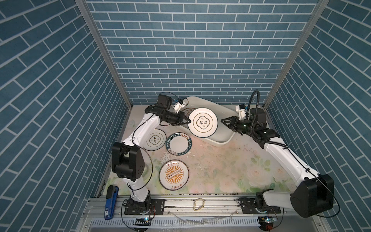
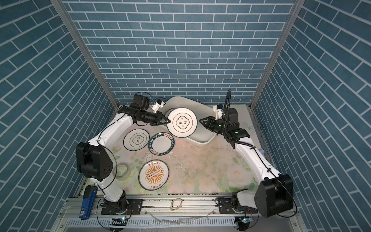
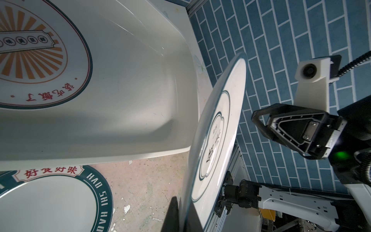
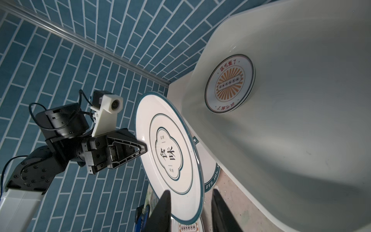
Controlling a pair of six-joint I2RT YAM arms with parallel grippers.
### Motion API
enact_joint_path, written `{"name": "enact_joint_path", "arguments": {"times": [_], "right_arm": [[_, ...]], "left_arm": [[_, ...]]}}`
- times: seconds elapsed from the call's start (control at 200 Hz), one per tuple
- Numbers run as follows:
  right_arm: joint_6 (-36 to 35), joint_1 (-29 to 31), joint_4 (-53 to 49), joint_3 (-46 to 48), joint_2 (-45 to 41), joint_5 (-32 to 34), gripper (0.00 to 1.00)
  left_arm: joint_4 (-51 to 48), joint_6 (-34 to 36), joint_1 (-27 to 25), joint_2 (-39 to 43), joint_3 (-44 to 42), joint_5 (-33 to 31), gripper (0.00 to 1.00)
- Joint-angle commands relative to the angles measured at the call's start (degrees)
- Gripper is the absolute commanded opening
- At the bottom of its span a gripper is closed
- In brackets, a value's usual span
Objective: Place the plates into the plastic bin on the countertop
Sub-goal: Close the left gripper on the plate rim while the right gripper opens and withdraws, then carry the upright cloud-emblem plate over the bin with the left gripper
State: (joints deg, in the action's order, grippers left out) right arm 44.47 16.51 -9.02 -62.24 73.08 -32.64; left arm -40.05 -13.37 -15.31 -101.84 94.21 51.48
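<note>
Above the big cream-white plastic bin at the back of the table, the left gripper is holding a round white plate with a thin dark rim and a clover-shaped sign in its middle. Its black jaws are squeezing tight on the plate's edge, on the side nearest the left arm. In the left wrist view the rim of this held plate is sitting right between the fingers. The held plate is hanging in the air, and its painted face is showing in both top views.

The right gripper is hanging just beside the other edge of the held plate. Its jaws are standing apart and are gripping nothing. A small gap is showing between it and the plate.

Inside the bin, a round white plate with an orange sunburst middle is lying flat on the floor. In both top views the held plate is hiding most of it.

The bin is sitting on the pale flowery countertop. Three more plates are lying flat there, in front of the bin on the left. A second clover-sign plate is lying partly under the left arm. A white plate with a green lettered rim is lying just beside it; I cannot tell if they are touching. Another sunburst plate is lying nearer the front, apart from both. A clear tape roll is lying near it, by the left arm.
</note>
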Motion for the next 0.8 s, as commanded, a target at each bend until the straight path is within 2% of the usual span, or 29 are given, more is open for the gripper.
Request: {"name": "enact_joint_path", "arguments": {"times": [0.0,0.27,0.475,0.795], "right_arm": [[-1.4,-3.0,-4.1,-2.4,-3.9,4.7,0.35],[-1.2,-7.5,-11.3,0.1,-9.5,5.3,0.35],[-1.0,-8.4,-15.7,3.6,-14.2,7.4,0.35],[0.8,-9.2,-18.3,7.0,-18.5,9.6,0.35]], "left_arm": [[-1.4,1.7,-0.2,-1.9,4.3,-1.0,0.0],[0.6,-2.7,-1.0,-10.9,15.5,-3.7,0.0],[2.5,-6.3,-3.3,-20.6,24.1,-4.7,0.0],[1.4,-8.0,-7.7,-35.4,37.6,-6.4,0.0]]}}
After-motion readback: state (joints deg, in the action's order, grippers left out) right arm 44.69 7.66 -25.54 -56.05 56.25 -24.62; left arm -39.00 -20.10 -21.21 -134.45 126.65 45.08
